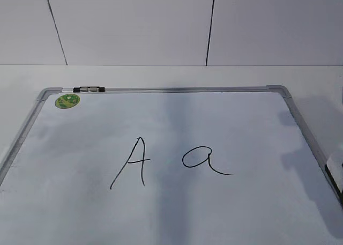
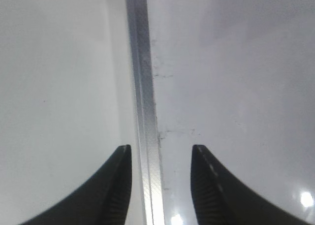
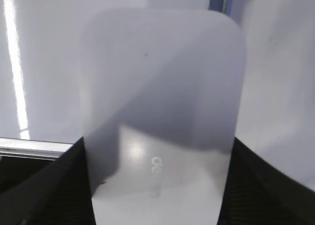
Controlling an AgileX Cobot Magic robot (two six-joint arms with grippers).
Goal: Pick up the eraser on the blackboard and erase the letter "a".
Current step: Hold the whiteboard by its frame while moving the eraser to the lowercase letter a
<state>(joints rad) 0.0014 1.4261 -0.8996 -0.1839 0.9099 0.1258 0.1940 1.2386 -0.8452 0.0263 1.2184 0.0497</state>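
Note:
The blackboard point(image 1: 161, 213) is a white board in a grey metal frame and fills the table. The small cursive letter "a" point(image 1: 201, 160) is written right of centre, beside a taller capital "A" point(image 1: 134, 162). The white eraser point(image 3: 162, 77) fills the right wrist view, and my right gripper point(image 3: 157, 144) is shut on its two long sides, over the board near the frame. A bit of the eraser point(image 1: 335, 165) shows at the right edge of the exterior view. My left gripper point(image 2: 161, 153) is open and empty, well above the board's frame rail point(image 2: 142, 87).
A round green sticker point(image 1: 67, 101) sits in the board's far left corner. A black and silver clip point(image 1: 89, 89) is on the far frame rail. A white tiled wall stands behind the table.

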